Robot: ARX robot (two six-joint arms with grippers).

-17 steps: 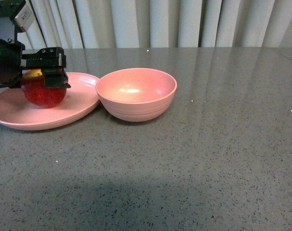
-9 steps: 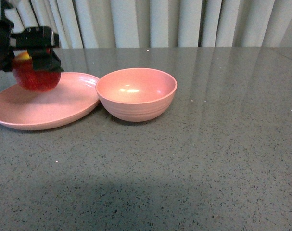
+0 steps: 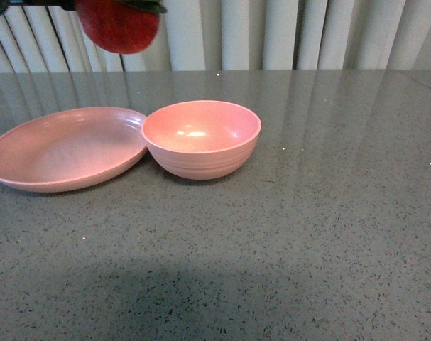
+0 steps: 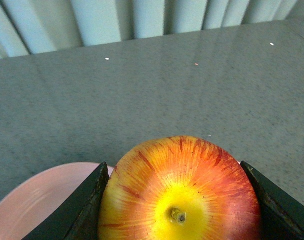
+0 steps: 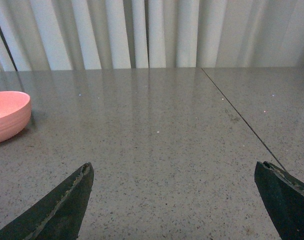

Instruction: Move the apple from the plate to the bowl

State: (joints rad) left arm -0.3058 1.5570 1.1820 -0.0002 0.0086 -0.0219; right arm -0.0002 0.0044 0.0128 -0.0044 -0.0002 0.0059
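The step in hand is the carry. The apple [image 3: 118, 27] hangs at the upper left of the front view, high above the table [image 3: 307, 213] and well clear of the plate [image 3: 66, 153], which lies bare at the left of the frame. The bowl [image 3: 201, 165] stands just right of the plate, rim close against rim, and holds nothing. The apple sits above the right part of the plate, not yet over the bowl. By judgement, the next move calls for travel toward the right of the frame until the apple is centred over the bowl, then a descent before release; a drop from this height risks a bounce. The left gripper [image 4: 179, 215] pinches the apple, its two dark fingers [image 4: 84, 207] pressed against opposite sides and set as far apart as the fruit is wide, with the stem facing the wrist camera. The right gripper [image 5: 173, 172] is spread wide over bare table and grips nothing.
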